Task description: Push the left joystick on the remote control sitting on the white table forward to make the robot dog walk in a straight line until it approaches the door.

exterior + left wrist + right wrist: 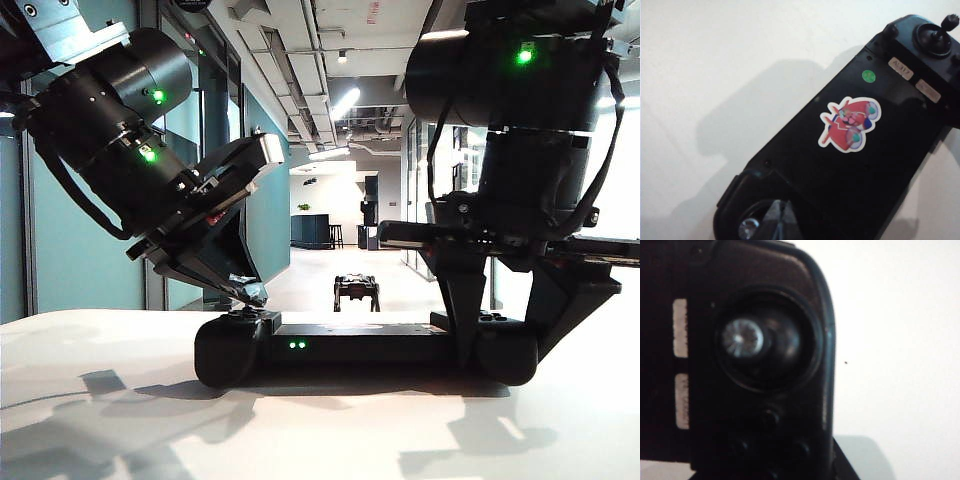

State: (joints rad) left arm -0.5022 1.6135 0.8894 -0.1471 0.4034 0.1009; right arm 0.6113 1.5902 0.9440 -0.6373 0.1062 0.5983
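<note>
Behind my table there's a long hallway with teal walls, ceiling light strips and a dark counter way back.

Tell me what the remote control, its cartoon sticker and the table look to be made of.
Remote control: probably hard black plastic, semi-matte, with soft highlights on its rounded end. Sticker: glossy printed vinyl or paper, white-bordered, lying flat. Table: smooth off-white top, likely laminate or painted board; it catches soft shadows and a faint sheen.

Left pincer touches remote control; right pincer straddles it.
</note>
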